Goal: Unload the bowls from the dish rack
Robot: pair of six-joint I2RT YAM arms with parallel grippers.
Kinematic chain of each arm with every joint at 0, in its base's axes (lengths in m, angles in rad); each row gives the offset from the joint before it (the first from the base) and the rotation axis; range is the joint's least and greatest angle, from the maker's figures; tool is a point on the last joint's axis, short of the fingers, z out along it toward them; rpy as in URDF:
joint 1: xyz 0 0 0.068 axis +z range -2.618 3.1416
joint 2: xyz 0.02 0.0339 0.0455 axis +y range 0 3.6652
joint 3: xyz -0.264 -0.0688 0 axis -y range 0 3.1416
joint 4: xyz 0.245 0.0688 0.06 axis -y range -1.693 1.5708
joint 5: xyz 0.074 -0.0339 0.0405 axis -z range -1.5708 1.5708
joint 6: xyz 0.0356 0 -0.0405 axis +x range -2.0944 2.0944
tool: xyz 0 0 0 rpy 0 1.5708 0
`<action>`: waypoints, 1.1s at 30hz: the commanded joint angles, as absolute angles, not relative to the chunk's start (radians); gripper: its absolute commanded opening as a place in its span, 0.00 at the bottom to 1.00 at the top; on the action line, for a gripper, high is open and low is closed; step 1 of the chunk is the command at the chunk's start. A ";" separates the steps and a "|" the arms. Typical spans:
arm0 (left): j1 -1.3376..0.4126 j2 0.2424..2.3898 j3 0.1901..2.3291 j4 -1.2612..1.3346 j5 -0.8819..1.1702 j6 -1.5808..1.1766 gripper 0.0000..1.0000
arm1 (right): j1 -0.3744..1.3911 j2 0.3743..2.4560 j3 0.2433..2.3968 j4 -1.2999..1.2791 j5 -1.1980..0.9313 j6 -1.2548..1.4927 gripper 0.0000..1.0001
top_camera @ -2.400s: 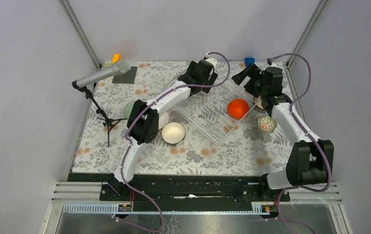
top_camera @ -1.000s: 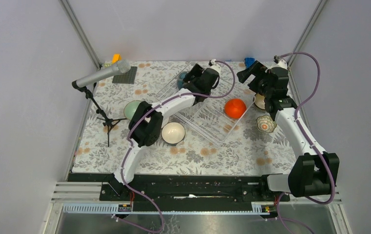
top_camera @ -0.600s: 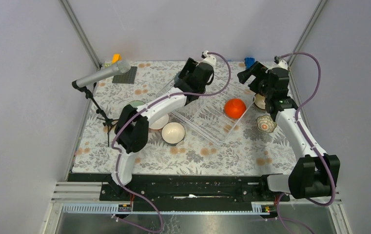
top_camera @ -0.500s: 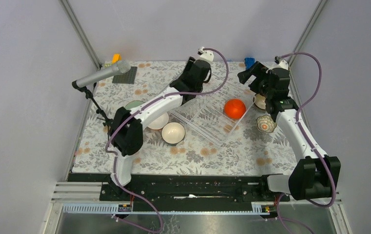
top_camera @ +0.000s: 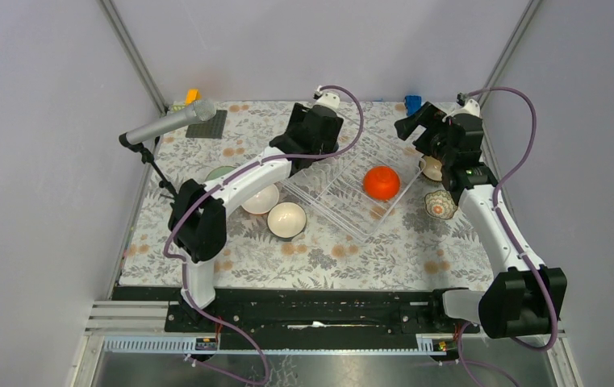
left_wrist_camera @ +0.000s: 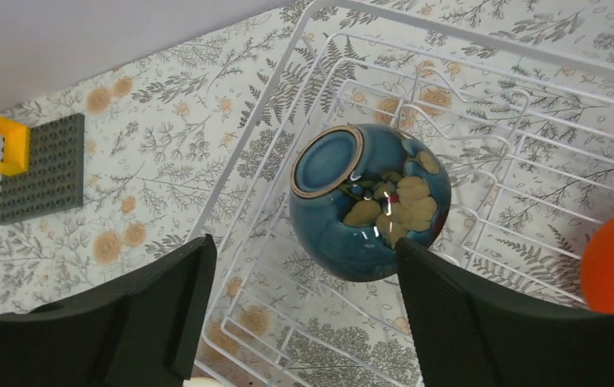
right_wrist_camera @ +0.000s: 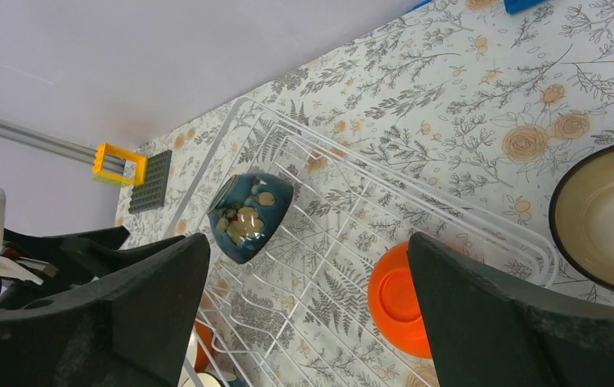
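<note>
1. Where the white wire-grid dish rack (top_camera: pixel 342 201) stands at far centre on the floral tablecloth (top_camera: pixel 327 258), a smooth orange bowl (top_camera: pixel 378 182) rests inverted inside it.
2. Left gripper (left_wrist_camera: pixel 303 242): fingers spread wide, empty, above a glossy blue flowered bowl (left_wrist_camera: pixel 368 201) tilted on the rack's wires.
3. Right gripper (right_wrist_camera: pixel 307 242): likewise wide apart, empty.
4. Both wrist views show the blue bowl; overhead, the left arm hides it.

Glossy glazed blue bowl (left_wrist_camera: pixel 370 211) with bright highlights, thin smooth white-coated wire rack (left_wrist_camera: pixel 521 105), smooth orange bowl (right_wrist_camera: pixel 396 300) with a soft sheen, glossy brown-rimmed bowl (right_wrist_camera: pixel 610 214), matt printed floral cloth (left_wrist_camera: pixel 166 121) over the table (top_camera: pixel 327 250), matt studded grey plastic plate (left_wrist_camera: pixel 43 167), satin grey metal-look microphone (top_camera: pixel 166 125)
</note>
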State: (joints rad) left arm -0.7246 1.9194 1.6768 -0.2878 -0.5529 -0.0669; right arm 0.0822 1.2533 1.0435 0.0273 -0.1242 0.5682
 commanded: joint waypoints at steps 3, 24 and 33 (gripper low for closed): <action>-0.730 1.961 1.718 -0.287 -0.528 0.055 0.98 | 0.079 1.227 1.048 0.017 -0.136 0.544 1.00; -0.711 2.347 2.163 -0.574 -0.495 0.196 0.99 | 0.080 1.225 1.049 0.016 -0.129 0.530 1.00; -0.683 2.374 2.217 -0.651 -0.472 0.178 0.99 | 0.080 1.216 1.051 0.017 -0.128 0.535 1.00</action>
